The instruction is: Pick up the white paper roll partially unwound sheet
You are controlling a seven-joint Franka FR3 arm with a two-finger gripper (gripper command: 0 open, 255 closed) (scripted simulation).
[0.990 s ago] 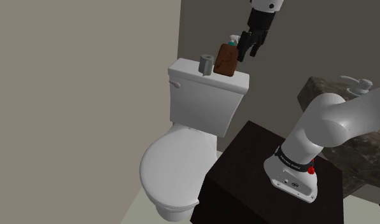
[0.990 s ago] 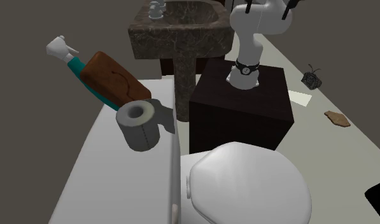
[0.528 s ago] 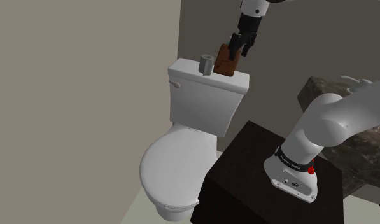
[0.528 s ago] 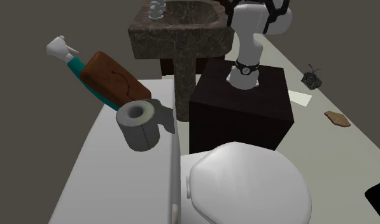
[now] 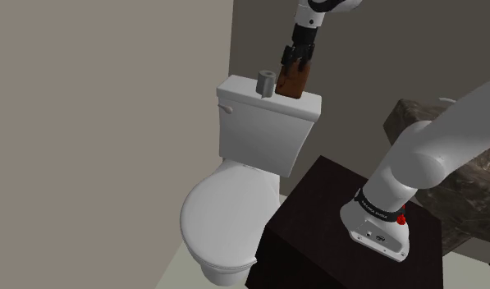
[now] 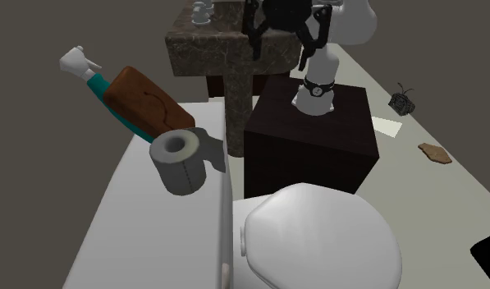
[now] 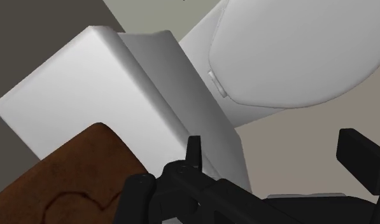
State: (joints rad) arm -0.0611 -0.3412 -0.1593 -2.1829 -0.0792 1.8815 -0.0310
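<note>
**A:** Where does the roll sit?

**B:** The small grey paper roll (image 5: 266, 83) stands on end on the flat white tank lid (image 5: 239, 85) of the white toilet (image 5: 222, 222). Its hole faces upward and a loose flap of sheet hangs at its side. Nothing grips it.

**A:** And the pincer?

**B:** The black pincer (image 5: 295, 64) hangs over the end of the lid toward the shoulder view's right. It is off to the toilet side of the rounded brown block (image 5: 293, 84), not above the roll. In the wrist view its fingers (image 7: 195, 154) stand apart, released, with nothing between them.

**A:** What crowds the roll?

**B:** The brown block stands just beside it, on the shoulder view's right. I cannot tell whether the two touch. In the second exterior view a teal bottle with a white spray head (image 6: 84, 70) shows past the block.

**A:** So what stands in the way?

**B:** The block is beside the roll. From the wrist it looms close beside one finger, with the lid's edge and the closed white seat cover (image 7: 296, 51) beyond.

**A:** Anything else about?

**B:** The white arm (image 5: 432, 148) rises from the dark box stand (image 5: 317, 230) beside the toilet. A dark mottled stone basin (image 6: 226, 37) stands next to the stand. A few small scraps (image 6: 436, 153) lie on the pale floor (image 6: 448, 197).
</note>
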